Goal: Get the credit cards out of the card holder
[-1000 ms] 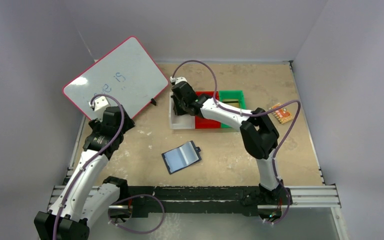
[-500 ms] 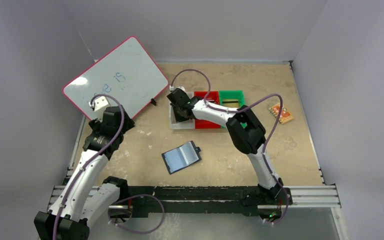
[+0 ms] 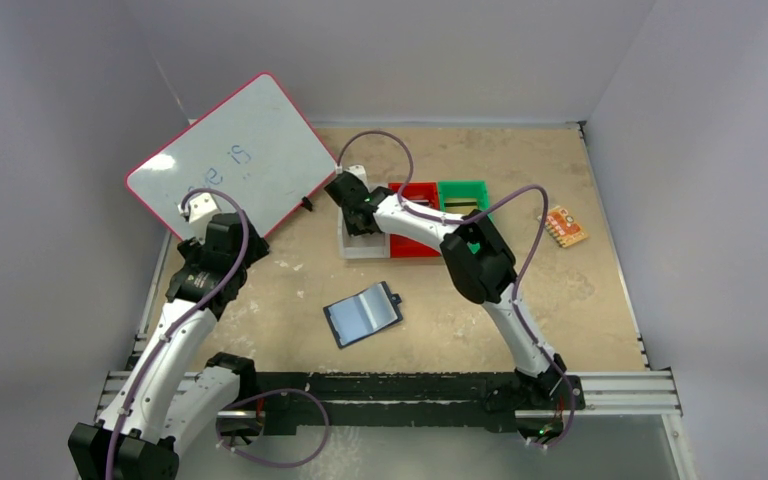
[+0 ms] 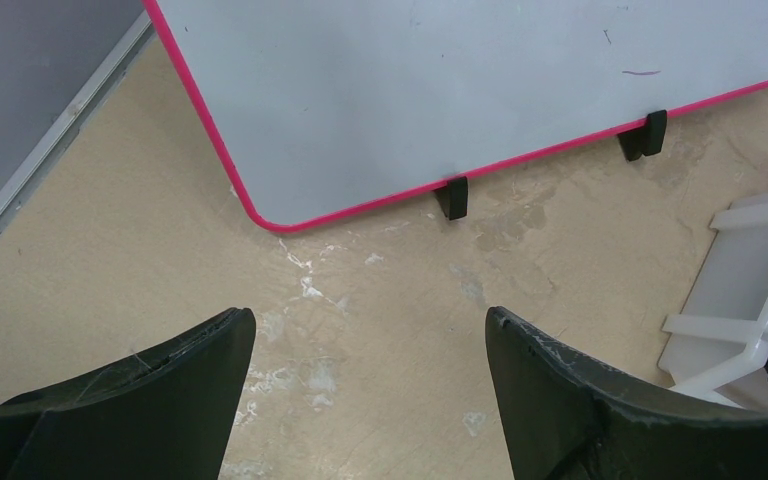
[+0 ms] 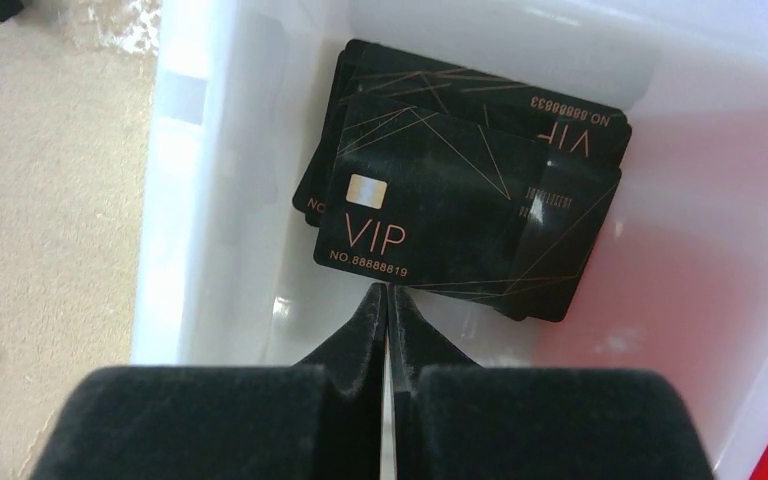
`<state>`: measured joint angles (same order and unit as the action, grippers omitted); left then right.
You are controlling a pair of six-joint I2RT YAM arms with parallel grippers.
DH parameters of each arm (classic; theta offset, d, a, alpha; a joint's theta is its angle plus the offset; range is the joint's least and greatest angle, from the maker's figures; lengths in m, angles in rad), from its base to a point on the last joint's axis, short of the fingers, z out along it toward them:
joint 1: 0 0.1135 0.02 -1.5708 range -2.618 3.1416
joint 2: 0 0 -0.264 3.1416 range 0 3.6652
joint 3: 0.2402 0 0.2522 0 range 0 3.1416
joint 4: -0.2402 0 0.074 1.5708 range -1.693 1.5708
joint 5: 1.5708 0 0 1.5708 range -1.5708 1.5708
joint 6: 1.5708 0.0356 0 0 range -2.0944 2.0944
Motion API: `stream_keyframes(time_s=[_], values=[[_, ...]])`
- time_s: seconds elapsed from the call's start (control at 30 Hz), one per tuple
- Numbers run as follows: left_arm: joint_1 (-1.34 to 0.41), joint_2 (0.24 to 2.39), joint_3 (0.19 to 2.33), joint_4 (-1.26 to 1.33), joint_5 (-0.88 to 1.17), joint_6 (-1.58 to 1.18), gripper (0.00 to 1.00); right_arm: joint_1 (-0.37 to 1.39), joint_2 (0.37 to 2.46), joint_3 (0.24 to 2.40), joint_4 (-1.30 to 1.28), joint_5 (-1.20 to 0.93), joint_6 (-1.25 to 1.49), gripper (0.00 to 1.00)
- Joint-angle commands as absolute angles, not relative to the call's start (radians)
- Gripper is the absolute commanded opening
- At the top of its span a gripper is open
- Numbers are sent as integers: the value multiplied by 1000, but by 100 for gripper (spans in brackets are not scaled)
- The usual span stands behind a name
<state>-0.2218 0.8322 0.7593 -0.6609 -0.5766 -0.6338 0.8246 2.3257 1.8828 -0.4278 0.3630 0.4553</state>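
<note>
The right pincer (image 5: 388, 292) is pressed shut over the white plastic bin (image 5: 210, 200), at 6 o'clock of the glossy black VIP cards (image 5: 430, 200) stacked inside. The left pincer (image 4: 370, 330) gapes wide, holding nothing. We see the card holder (image 3: 363, 313) lying open on the sandy tabletop (image 3: 580, 300) (shiny blue-grey lining up, navy rim). It sits at 6 o'clock from the bin, its long axis running 8 to 2 o'clock and its tab toward 2.

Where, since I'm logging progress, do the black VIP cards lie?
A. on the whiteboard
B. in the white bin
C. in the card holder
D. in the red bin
B: the right wrist view shows the cards stacked in the white bin, by the shut right claw.
</note>
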Motion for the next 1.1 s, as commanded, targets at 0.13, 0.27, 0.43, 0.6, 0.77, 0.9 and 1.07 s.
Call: stream_keyframes(time_s=[0.13, 0.27, 0.43, 0.6, 0.77, 0.9, 1.07], values=[[-214, 837, 792, -644, -583, -623, 85, 820, 2373, 1965, -463, 481, 440, 0], [-215, 838, 792, -645, -583, -623, 85, 816, 2387, 1982, -466, 522, 439, 0], [-215, 843, 793, -644, -579, -622, 85, 811, 2397, 1982, -453, 573, 425, 0], [-215, 844, 792, -645, -578, -620, 84, 804, 2390, 1980, -451, 566, 419, 1], [-215, 849, 793, -645, -576, -621, 84, 804, 2341, 1961, -427, 474, 409, 3], [-215, 851, 793, -644, -570, -619, 84, 826, 2234, 1931, -391, 435, 403, 13], [-215, 852, 793, -638, -554, -612, 85, 894, 1996, 1718, -303, 512, 450, 33]])
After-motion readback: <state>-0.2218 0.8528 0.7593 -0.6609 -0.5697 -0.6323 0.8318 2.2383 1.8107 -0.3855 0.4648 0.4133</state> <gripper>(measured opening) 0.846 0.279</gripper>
